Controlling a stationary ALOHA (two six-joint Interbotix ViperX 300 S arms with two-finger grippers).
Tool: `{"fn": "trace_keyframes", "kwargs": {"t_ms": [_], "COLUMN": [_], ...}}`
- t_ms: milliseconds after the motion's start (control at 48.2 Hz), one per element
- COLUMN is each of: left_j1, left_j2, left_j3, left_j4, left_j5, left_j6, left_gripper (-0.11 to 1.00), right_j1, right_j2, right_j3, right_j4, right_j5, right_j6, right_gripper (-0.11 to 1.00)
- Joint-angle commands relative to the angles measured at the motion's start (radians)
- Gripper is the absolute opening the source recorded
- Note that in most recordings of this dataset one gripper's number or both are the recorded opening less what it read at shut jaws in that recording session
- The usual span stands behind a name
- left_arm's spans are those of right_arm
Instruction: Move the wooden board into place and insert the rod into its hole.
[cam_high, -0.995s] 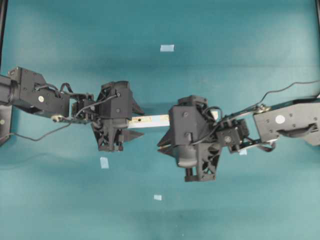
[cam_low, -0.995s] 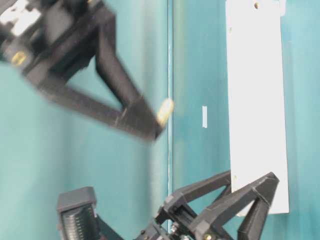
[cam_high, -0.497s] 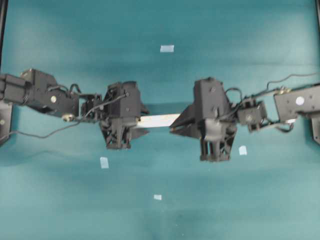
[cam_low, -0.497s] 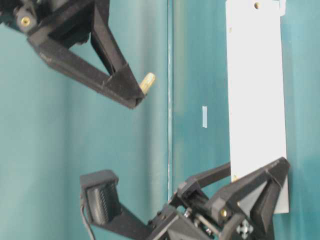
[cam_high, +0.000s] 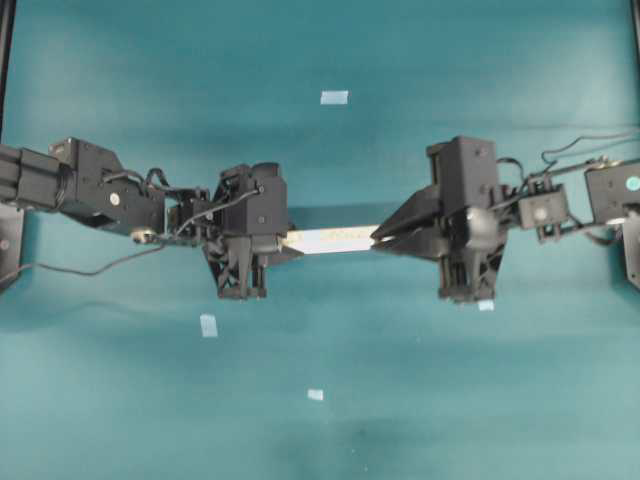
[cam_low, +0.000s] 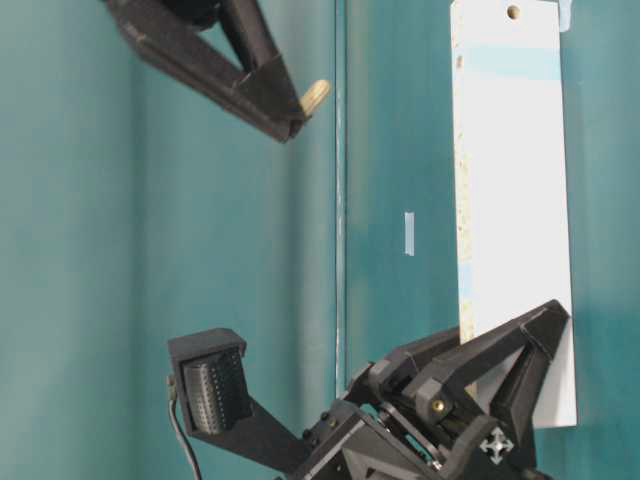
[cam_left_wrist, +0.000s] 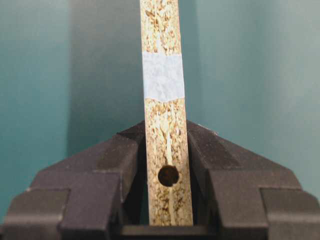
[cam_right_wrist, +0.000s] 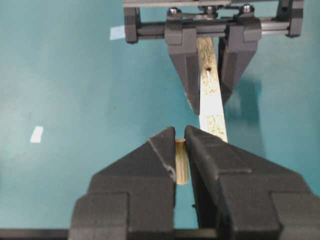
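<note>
From overhead, both ends of the board (cam_high: 332, 239) are covered by the left gripper (cam_high: 262, 237) and the right gripper (cam_high: 385, 236), and the rod is too small to make out. At table level, the frame's top edge crops the right gripper.

No words or numbers are showing anywhere that can be read, not on the board, the arms, the tape or the table.

Left claw (cam_left_wrist: 167, 165) and right claw (cam_right_wrist: 180, 150) — both clamped, tips facing each other.
</note>
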Motion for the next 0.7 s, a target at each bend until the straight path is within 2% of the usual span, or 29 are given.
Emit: {"fn": "trace_keyframes", "kwargs": {"t_ms": [0, 104, 332, 518, 684], "left_j1": [0.002, 0.002, 0.002, 0.002, 0.002], "left_j2": [-0.015, -0.014, -0.009, -0.009, -0.009], "left_j3": [-0.012, -0.012, -0.005, -0.006, -0.014], "left_j4": [0.000, 0.000, 0.000, 0.000, 0.000], "left_j5": [-0.002, 0.000, 0.000, 0.000, 0.020], "left_j6": [0.002, 0.002, 0.002, 0.000, -0.002], "left_gripper": [0.21, 0.21, 0.21, 0.21, 0.21], "right_j1": [-0.029, -0.061, -0.123, -0.212, -0.245], "right_j2": [-0.015, -0.011, -0.003, 0.031, 0.101], "right_j3": [0.031, 0.081, 0.192, 0.319, 0.364], "right_j4": [-0.002, 0.000, 0.005, 0.018, 0.028], "right_j5": [-0.110, -0.219, -0.379, -0.617, -0.788], "right_j6": [-0.005, -0.025, -0.087, -0.137, -0.195], "right_gripper": [0.10, 0.10, 0.10, 0.10, 0.10]}}
